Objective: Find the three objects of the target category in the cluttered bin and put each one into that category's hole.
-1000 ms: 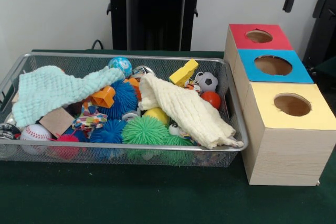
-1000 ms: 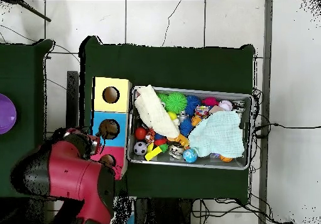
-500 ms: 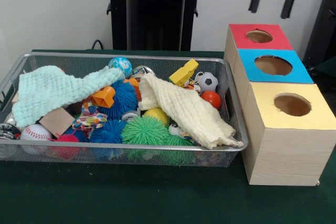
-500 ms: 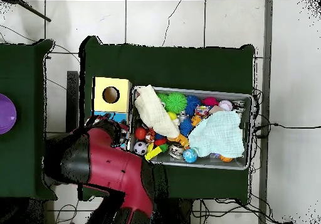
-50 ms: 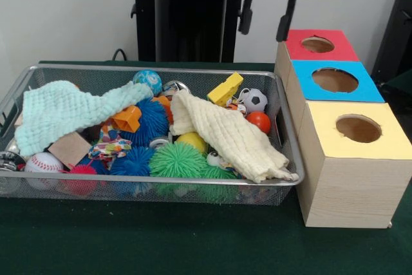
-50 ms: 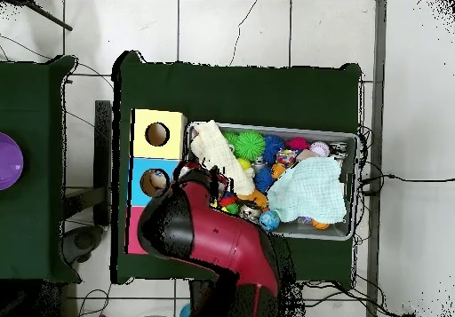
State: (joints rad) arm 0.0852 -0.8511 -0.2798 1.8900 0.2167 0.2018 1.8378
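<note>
A wire mesh bin point(image 5: 154, 69) holds a heap of toys: a green spiky ball point(image 5: 178, 159), a blue spiky ball point(image 5: 152, 120), a baseball point(image 5: 42, 162), a small soccer ball point(image 5: 255, 100), a red ball point(image 5: 259, 122), a yellow block point(image 5: 225, 89) and a wooden block point(image 5: 69, 148). A mint cloth point(image 5: 64, 111) and a cream cloth point(image 5: 225, 136) cover part of the heap. My gripper point(image 5: 262, 33) hangs open and empty, high above the bin's right end, beside the red-topped box point(image 5: 317, 44). In the overhead view my red arm point(image 6: 204, 233) hides the gripper.
Three wooden boxes with round holes stand in a row right of the bin: red at the back, blue point(image 5: 335, 80) in the middle, yellow point(image 5: 358, 129) nearest. From above, the arm covers the red box and the bin's point(image 6: 355, 189) lower left corner. A purple object point(image 6: 7, 161) lies on a separate table.
My arm has swung from beyond the boxes to the bin's soccer-ball end, its open gripper coming lower into the front view. The toys and cloths have not moved.
</note>
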